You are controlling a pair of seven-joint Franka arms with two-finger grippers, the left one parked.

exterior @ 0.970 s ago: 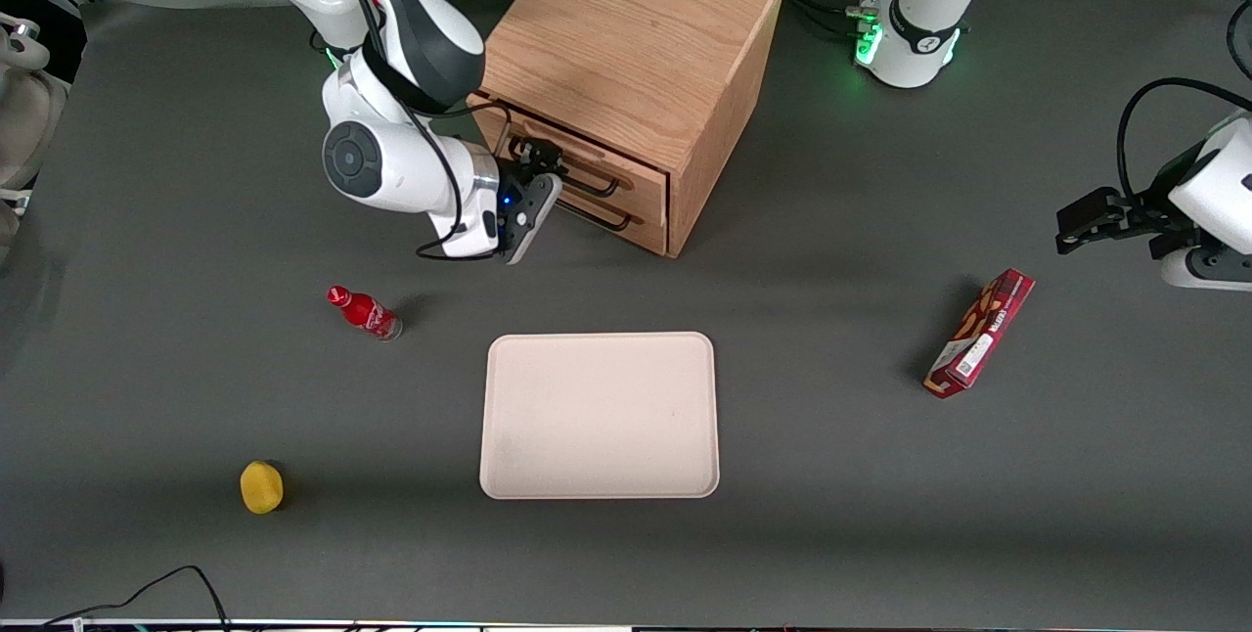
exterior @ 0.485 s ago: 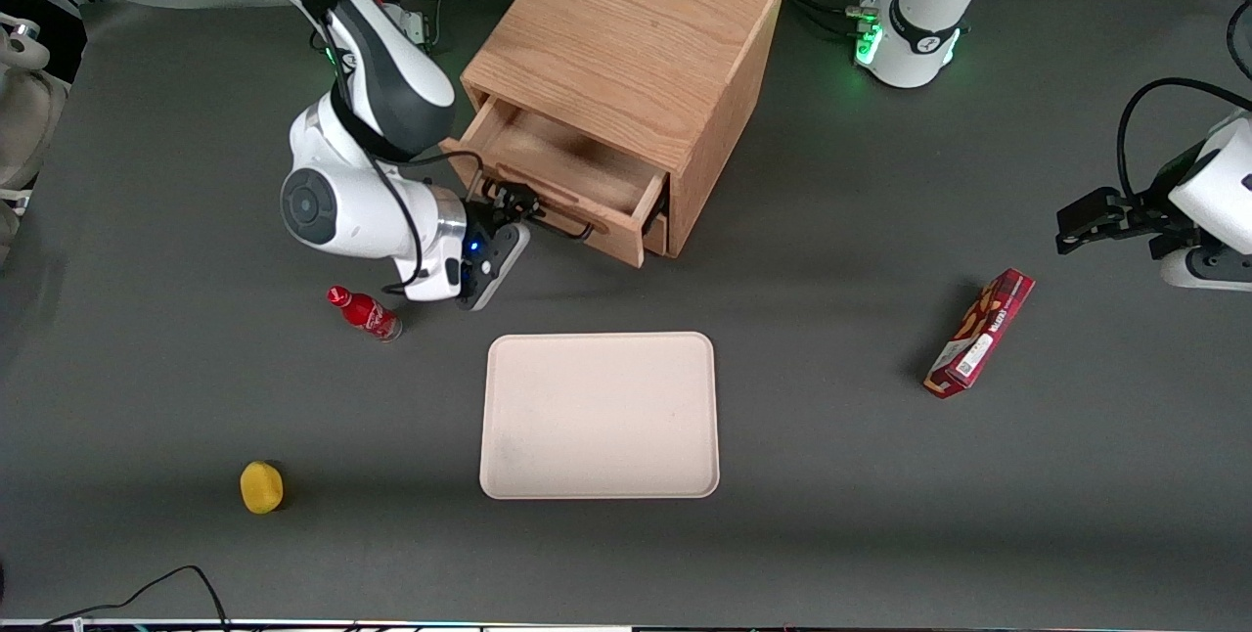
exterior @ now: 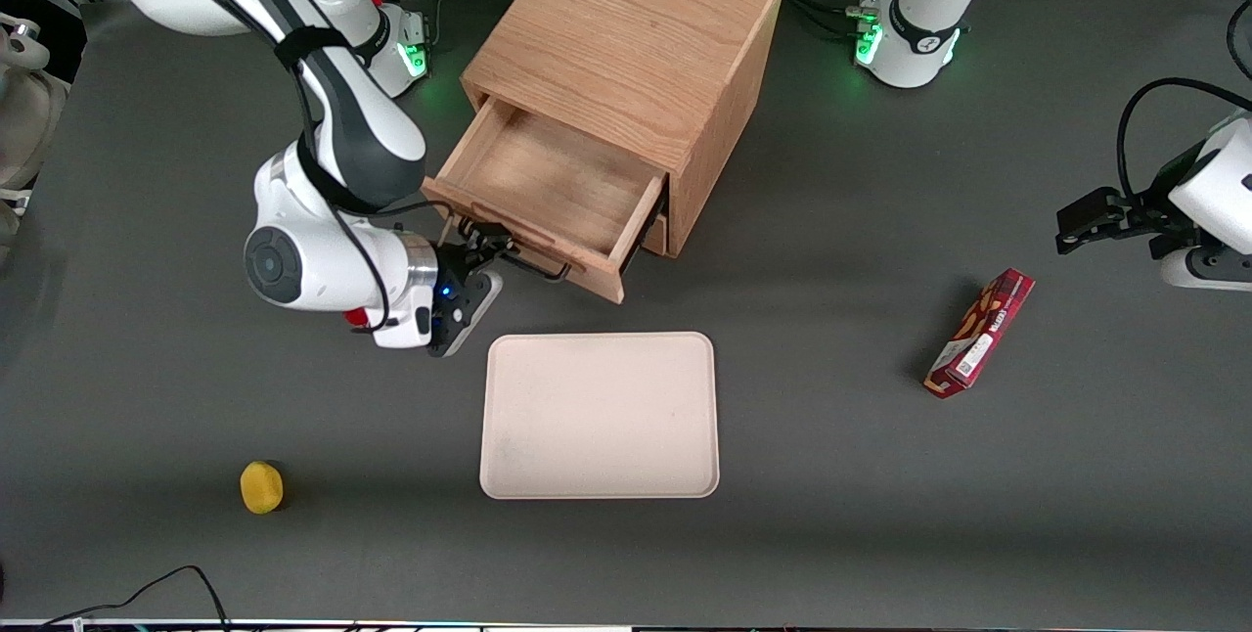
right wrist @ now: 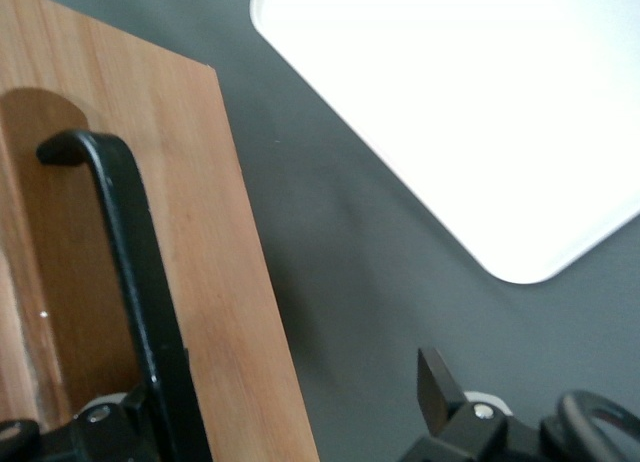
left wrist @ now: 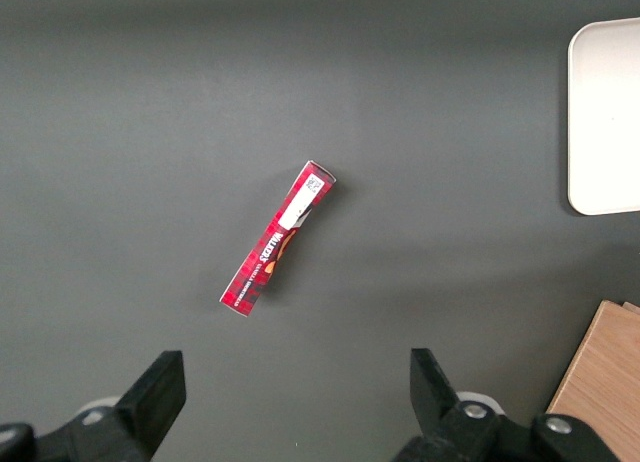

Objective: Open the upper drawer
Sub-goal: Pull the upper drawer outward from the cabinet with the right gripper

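Observation:
The oak cabinet stands at the back of the table. Its upper drawer is pulled far out toward the front camera, and its light wood inside is bare. Its thin black wire handle runs along the drawer front. My gripper is at the handle's end toward the working arm. In the right wrist view the handle lies against one finger over the drawer front. The gripper is open, and its other fingertip hangs free over the table. Only a corner of the lower drawer shows.
A cream tray lies just nearer the camera than the drawer, and shows in the right wrist view. A red bottle is mostly hidden under my arm. A yellow object lies near the front. A red box lies toward the parked arm's end.
The upper drawer went from shut to pulled far out. My gripper moved toward the front camera with the handle, and my arm now covers most of the red bottle.

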